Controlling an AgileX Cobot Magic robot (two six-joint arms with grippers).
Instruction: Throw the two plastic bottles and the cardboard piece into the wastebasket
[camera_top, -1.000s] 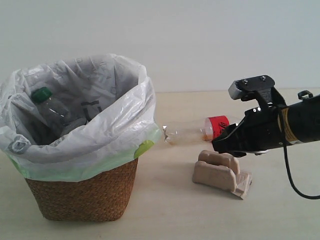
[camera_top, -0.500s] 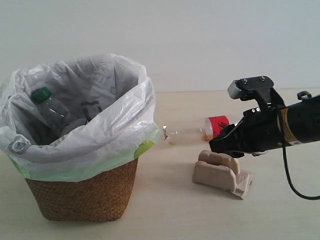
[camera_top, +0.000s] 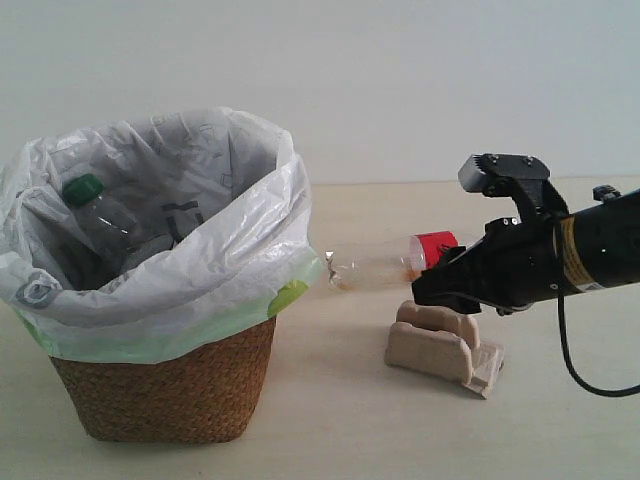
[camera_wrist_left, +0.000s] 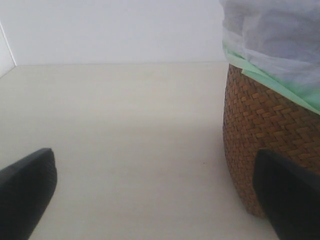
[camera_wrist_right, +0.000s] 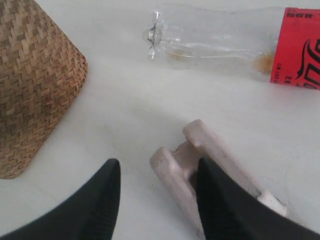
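My R gripper jaws apart, empty, cardboard piece under gap, red-label bottle beyond tips, L gripper jaws apart

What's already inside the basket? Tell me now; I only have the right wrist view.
Observer: One bottle with a green cap, leaning inside the basket.
Operator: Report the left gripper.
Observer: The left gripper is open and empty, beside the basket's woven wall.
Operator: Describe the basket's rim.
Observer: A white bag lines the basket and folds out over the rim.
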